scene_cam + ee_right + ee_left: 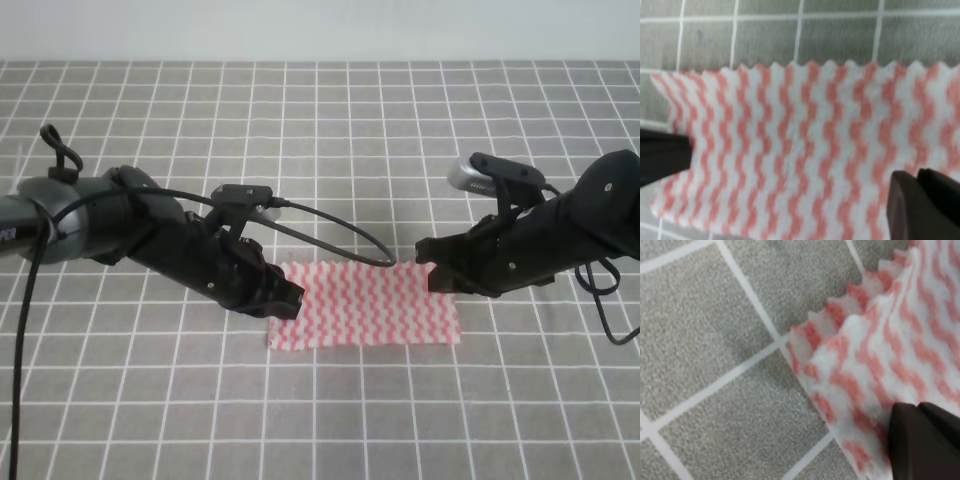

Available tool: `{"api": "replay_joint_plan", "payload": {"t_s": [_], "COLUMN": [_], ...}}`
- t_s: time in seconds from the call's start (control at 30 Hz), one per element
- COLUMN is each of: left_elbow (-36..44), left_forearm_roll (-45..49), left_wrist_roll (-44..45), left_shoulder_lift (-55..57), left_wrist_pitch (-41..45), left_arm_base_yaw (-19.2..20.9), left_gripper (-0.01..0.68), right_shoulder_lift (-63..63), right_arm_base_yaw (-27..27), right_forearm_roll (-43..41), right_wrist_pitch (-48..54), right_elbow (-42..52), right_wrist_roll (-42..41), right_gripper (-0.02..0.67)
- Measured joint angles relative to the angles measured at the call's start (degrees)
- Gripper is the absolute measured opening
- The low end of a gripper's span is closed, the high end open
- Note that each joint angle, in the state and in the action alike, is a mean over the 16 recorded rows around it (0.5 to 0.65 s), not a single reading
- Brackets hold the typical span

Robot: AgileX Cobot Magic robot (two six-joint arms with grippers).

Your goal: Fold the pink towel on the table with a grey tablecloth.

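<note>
Jaws pinch pink towel (pixel 365 305) on grey gridded tablecloth (pixel 320 140).

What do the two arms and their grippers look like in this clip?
Both arms are matte black. The left arm has a grey section near its base and a thin black cable looping past its gripper. The right arm carries a silver-capped camera mount above its gripper.

Both your arms reach low and inward from opposite sides, the left hand (pixel 283 300) angled down toward the centre and the right hand (pixel 437 268) facing it, though neither view lets you tell whether their fingers are parted
</note>
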Motion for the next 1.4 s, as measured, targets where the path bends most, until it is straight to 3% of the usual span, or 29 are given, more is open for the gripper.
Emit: {"api": "replay_joint_plan", "payload": {"t_s": [0.33,0.5,0.87,1.4], "left_elbow": [-0.1,-0.1,-0.2,-0.1], "left_forearm_roll": [0.2,0.4,0.5,0.6], "left_wrist_roll": [-0.1,-0.1,-0.1,-0.1], "left_shoulder_lift": [0.2,0.2,0.2,0.2], "left_wrist_pitch": [0.6,0.9,0.9,1.0], "left_arm_base_yaw": [0.0,0.0,0.0,0.0], "left_gripper": [0.006,0.006,0.006,0.005], "right_shoulder_lift": [1.8,3.0,4.3,4.9], "right_arm_base_yaw": [-1.0,-1.6,-2.0,-2.0], "right_forearm_roll": [0.3,0.4,0.7,2.7], "right_wrist_pitch": [-1.2,-1.1,-1.1,-0.8], "right_elbow": [0.0,0.0,0.0,0.0], "right_wrist_roll": [0.8,1.3,1.3,0.5], "right_gripper": [0.192,0.231,0.227,0.162]}}
